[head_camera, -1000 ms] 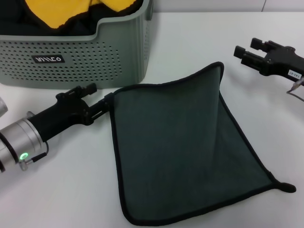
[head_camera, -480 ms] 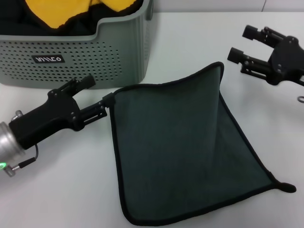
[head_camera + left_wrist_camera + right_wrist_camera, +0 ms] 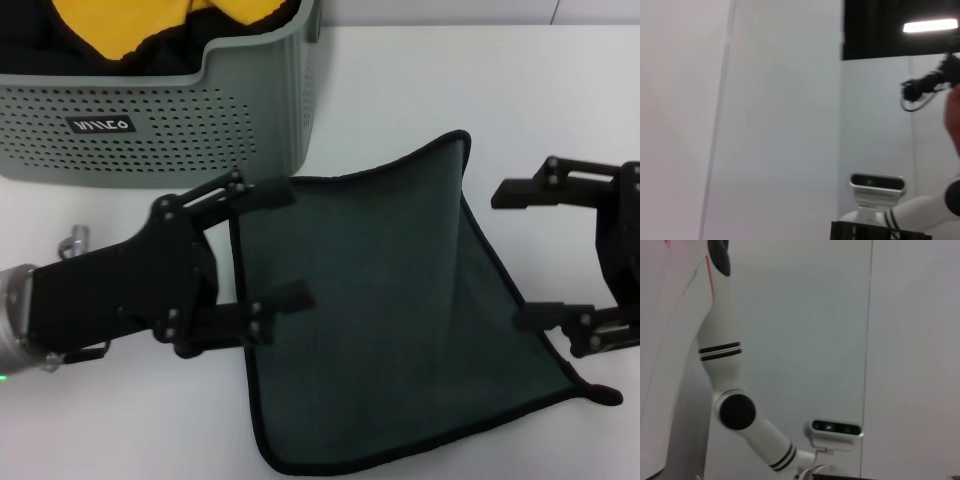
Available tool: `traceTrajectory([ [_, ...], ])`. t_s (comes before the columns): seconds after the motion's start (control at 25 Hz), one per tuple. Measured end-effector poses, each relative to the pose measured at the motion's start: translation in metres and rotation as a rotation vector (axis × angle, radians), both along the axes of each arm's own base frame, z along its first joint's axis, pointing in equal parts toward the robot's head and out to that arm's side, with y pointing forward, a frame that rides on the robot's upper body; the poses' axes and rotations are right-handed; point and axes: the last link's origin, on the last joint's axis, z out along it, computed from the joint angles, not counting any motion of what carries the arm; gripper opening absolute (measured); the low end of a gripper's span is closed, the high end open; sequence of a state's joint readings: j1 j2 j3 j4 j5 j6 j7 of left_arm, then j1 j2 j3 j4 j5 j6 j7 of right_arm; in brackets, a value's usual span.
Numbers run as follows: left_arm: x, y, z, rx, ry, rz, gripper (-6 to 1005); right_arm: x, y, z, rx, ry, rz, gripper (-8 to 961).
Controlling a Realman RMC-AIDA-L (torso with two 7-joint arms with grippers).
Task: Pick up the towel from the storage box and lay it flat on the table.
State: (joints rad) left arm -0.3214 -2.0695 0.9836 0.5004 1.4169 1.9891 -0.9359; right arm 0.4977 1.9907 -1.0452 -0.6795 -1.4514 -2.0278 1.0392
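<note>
The towel (image 3: pixel 390 300) lies spread on the white table (image 3: pixel 420 80), dark green face up, with black edging all round. A slight ridge runs along its right side. My left gripper (image 3: pixel 275 245) is open wide and empty, above the towel's left edge. My right gripper (image 3: pixel 522 255) is open wide and empty, above the towel's right edge. The storage box (image 3: pixel 160 120), a grey-green perforated basket with a dark label, stands at the back left. Both wrist views show walls and my own body, not the towel.
A yellow-and-black cloth (image 3: pixel 130 25) lies inside the basket. The basket's right wall stands close to the towel's back left corner. The table's far edge runs along the top of the head view.
My left gripper has come off the towel's back left corner, turned and opened wide. My right gripper has swung from the back right to the towel's right edge. The towel has not moved.
</note>
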Motion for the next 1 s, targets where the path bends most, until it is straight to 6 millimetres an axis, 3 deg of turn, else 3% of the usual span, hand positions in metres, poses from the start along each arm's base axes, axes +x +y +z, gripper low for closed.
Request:
traceTrajectory([
  [0.4,0.013,0.01,-0.007,-0.045,0.028,-0.065,832,0.001,0.005,-0.013,0.02,-0.026,-0.041,779],
  [1.0,0.014,0.012,-0.012,-0.059,0.028,-0.043,832,0.005,0.01,-0.023,0.043,-0.035,-0.085,778],
])
